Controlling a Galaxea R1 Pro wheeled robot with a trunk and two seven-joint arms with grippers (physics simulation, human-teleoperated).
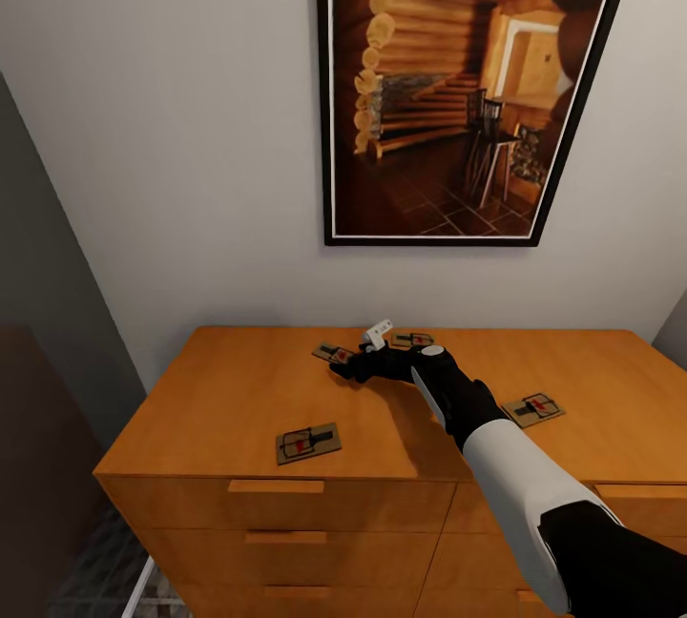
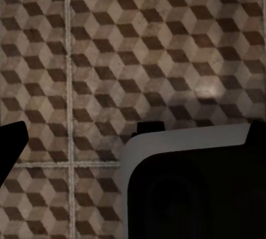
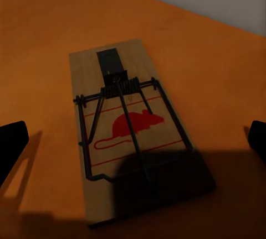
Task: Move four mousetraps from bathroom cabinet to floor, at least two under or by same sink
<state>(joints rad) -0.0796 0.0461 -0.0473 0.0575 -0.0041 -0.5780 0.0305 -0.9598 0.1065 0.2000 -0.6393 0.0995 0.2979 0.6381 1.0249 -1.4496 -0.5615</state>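
The orange-brown cabinet (image 1: 219, 389) stands against the wall with several mousetraps lying flat on its top. One mousetrap (image 1: 308, 443) is near the front left, one (image 1: 534, 408) at the right, one (image 1: 412, 339) at the back. My right gripper (image 1: 343, 367) is open over the back-left mousetrap (image 1: 330, 351). In the right wrist view that mousetrap (image 3: 130, 123), with its red mouse print and dark wire, lies between the widely spread fingertips (image 3: 11, 145). My left gripper (image 2: 133, 139) is open, with nothing between its fingers, above the cube-patterned bathroom floor (image 2: 138, 45).
A large framed picture (image 1: 468, 84) hangs on the grey wall above the cabinet. Drawers with bar handles (image 1: 277, 486) face me. A dark wall (image 1: 38, 332) closes the left side. Part of my own white and black body (image 2: 188, 189) is in the left wrist view.
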